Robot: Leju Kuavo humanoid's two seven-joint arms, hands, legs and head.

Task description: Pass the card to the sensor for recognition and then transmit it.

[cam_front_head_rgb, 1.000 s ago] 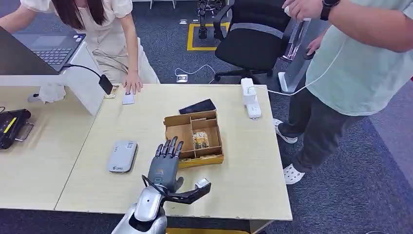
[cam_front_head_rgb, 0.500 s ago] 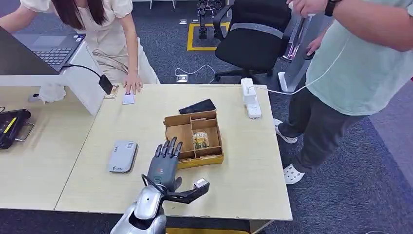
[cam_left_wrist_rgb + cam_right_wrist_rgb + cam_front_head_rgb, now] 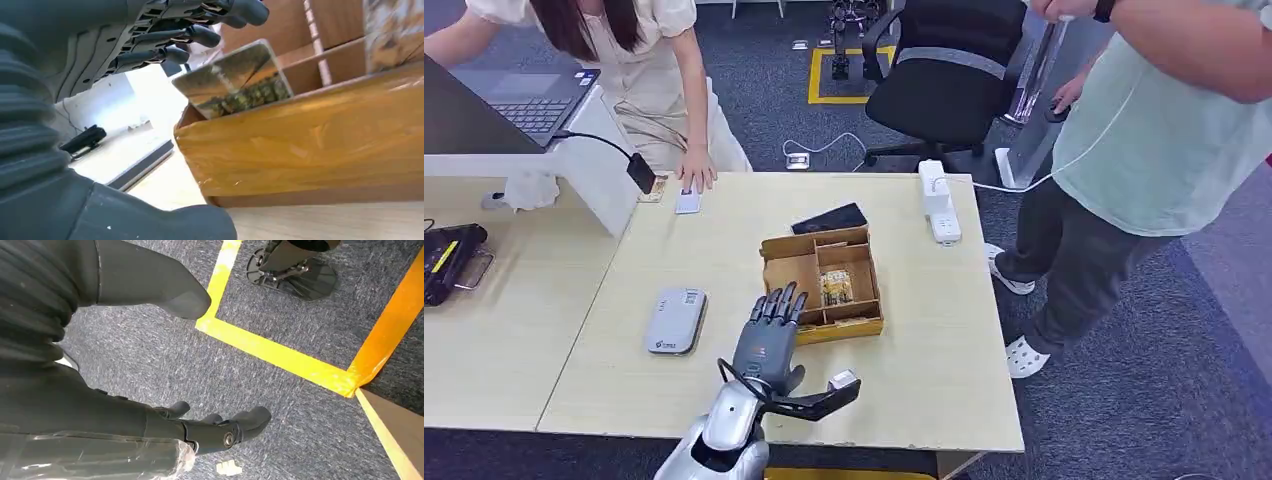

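Over the near edge of the compartmented cardboard box [image 3: 822, 283] hovers the left hand [image 3: 767, 335], fingers [image 3: 200, 35] spread wide and holding nothing, tips just above the box's left compartment. Card [image 3: 234, 80] — leaning tilted against the box's near wall inside, just under those fingers; touching or not, cannot tell. Grey card reader [image 3: 674, 320] lies at the hand's 9 o'clock on the table [image 3: 944, 370]. Right hand [image 3: 220, 432] hangs over blue carpet [image 3: 280, 390] — fingers extended, empty.
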